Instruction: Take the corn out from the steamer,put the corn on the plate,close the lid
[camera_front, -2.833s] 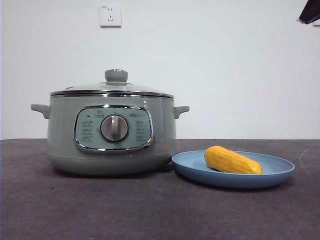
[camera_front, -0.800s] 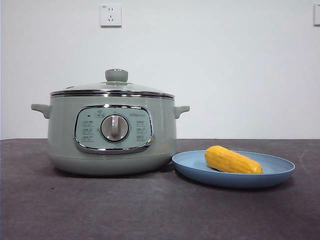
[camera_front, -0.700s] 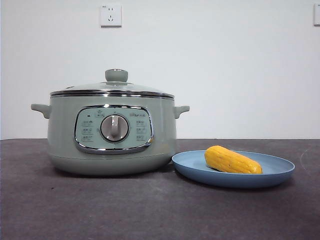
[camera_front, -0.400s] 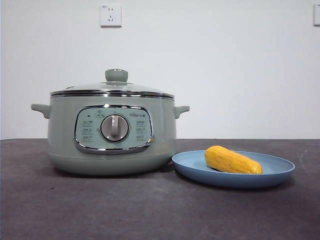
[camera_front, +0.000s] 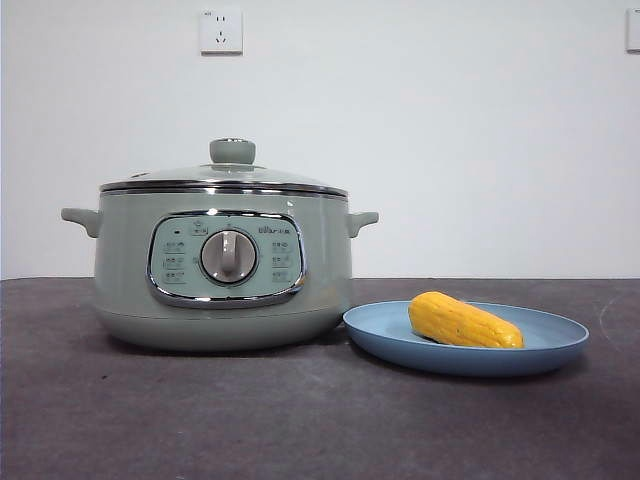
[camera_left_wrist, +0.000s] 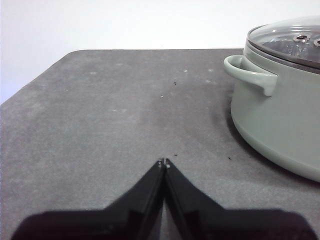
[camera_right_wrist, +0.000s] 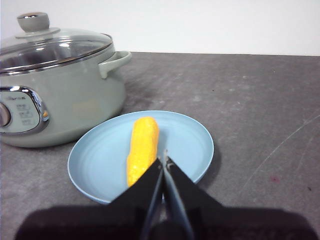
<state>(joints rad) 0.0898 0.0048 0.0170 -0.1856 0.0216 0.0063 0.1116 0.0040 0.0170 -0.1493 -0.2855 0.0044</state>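
Where the dark grey tabletop (camera_front: 250, 420) meets the white wall, the sage-green steamer (camera_front: 225, 265) stands as the biggest thing, its control panel and silver dial (camera_front: 229, 256) facing the front view. The glass lid (camera_front: 225, 176) sits closed on its chrome rim, green knob (camera_front: 232, 151) on top. Just beside the steamer lies the light-blue plate (camera_front: 560, 345), and the corn (camera_front: 464, 321) rests on it, on its side. The right gripper (camera_right_wrist: 164, 161) hangs over the plate's near edge with jaws pressed together, holding nothing. The left gripper (camera_left_wrist: 164, 163) waits over bare tabletop beside the steamer's handle (camera_left_wrist: 250, 75), jaws likewise together and empty.
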